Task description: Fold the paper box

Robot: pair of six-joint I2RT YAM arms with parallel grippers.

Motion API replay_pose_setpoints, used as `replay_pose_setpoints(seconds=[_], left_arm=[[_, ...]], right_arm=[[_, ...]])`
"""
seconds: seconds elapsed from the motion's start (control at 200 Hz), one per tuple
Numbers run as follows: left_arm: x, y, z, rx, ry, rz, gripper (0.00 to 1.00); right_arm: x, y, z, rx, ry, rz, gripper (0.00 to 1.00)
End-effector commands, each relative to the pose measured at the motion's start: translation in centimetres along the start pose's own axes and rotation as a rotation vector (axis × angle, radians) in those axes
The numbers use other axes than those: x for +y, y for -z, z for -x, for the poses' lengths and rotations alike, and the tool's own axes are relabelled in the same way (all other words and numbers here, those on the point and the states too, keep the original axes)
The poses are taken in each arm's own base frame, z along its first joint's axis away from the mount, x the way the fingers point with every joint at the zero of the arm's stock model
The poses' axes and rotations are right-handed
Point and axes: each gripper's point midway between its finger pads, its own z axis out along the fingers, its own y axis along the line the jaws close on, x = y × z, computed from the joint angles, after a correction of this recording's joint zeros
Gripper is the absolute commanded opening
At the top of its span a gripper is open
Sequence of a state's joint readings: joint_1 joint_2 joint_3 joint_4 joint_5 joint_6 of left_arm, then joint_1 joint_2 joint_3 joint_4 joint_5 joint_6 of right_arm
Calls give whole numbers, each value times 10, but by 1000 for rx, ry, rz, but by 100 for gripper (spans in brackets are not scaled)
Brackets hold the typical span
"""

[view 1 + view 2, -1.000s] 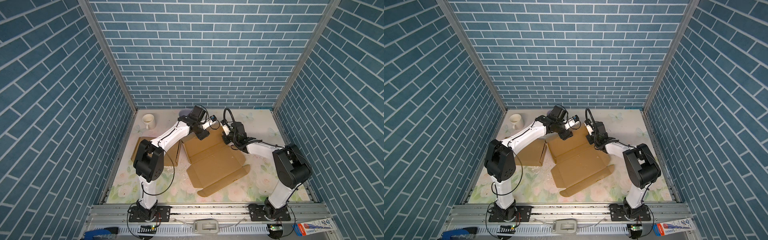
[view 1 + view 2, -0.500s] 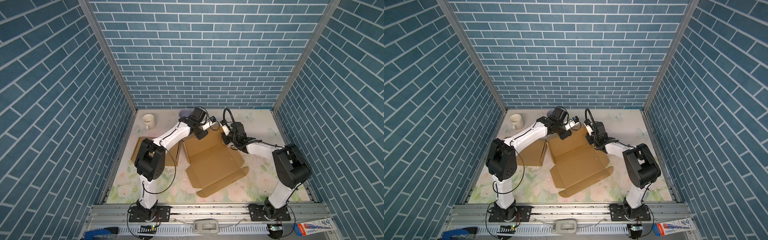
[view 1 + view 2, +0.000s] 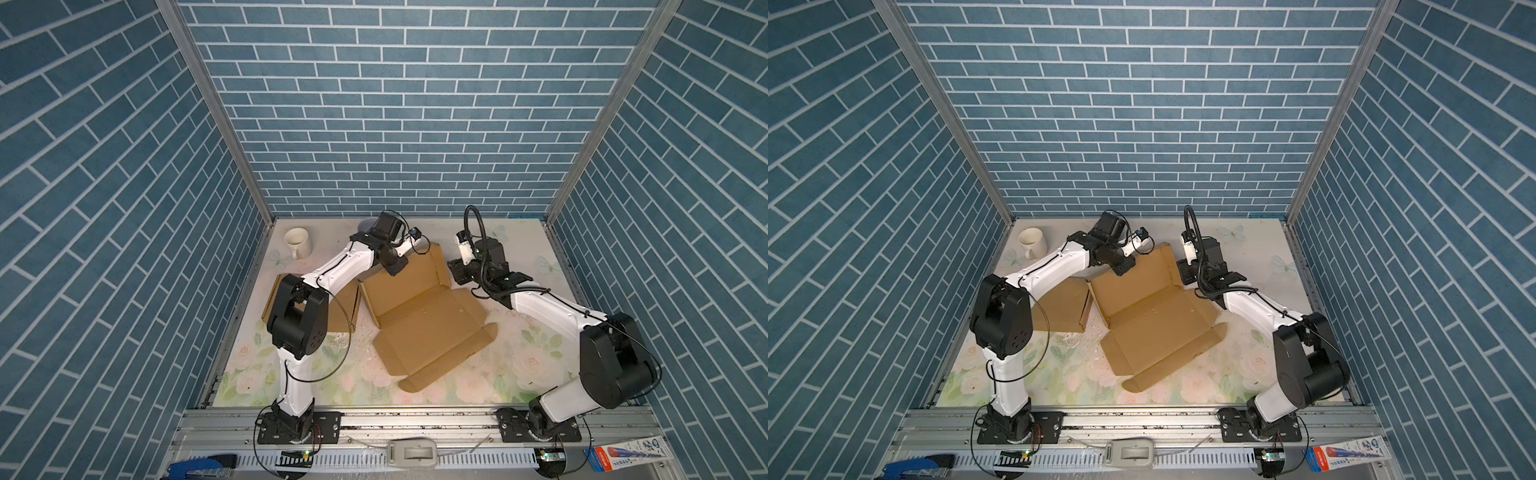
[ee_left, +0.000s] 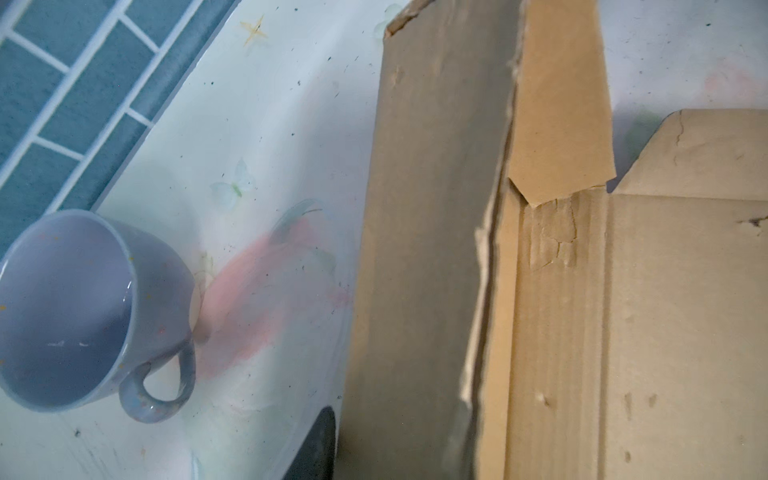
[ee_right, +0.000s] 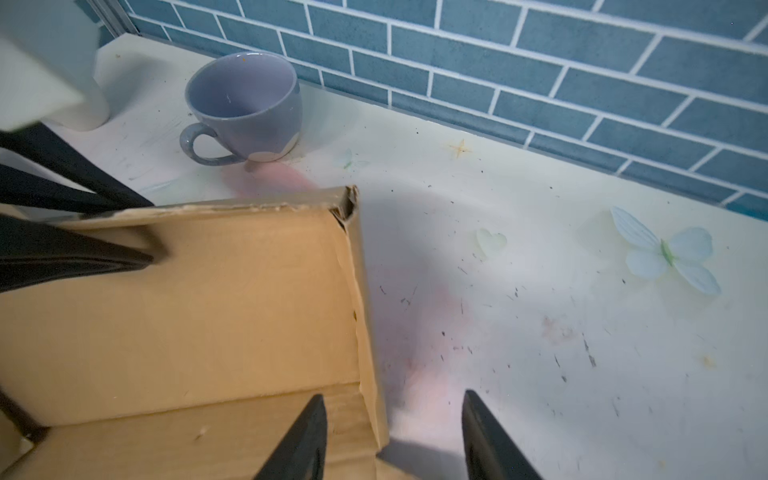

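The paper box lies open on the table, near the purple cup. The left fingers sit narrow around its back flap on the cup side; I cannot tell if they pinch it. If they slip, the flap could drop or the box could bump the cup. The right fingers, shut before, now stand wide.

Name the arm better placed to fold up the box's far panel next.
Left, probably: the left fingers straddle the top edge of the far panel; the right fingers stand open clear of the side flap.
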State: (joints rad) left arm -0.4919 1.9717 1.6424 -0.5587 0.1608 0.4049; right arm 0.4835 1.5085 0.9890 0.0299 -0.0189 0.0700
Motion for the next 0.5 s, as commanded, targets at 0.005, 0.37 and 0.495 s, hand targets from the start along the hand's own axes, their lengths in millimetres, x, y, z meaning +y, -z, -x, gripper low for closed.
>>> replay_pose_setpoints(seconds=[0.005, 0.37, 0.495], left_arm=[[8, -19, -29, 56, 115, -48, 33], [21, -36, -56, 110, 206, -57, 33], [20, -35, -55, 100, 234, -61, 32]], right_arm=[[-11, 25, -42, 143, -217, -71, 52], [-8, 114, -126, 406, -719, -211, 58], [1, 127, -139, 449, -809, -192, 63]])
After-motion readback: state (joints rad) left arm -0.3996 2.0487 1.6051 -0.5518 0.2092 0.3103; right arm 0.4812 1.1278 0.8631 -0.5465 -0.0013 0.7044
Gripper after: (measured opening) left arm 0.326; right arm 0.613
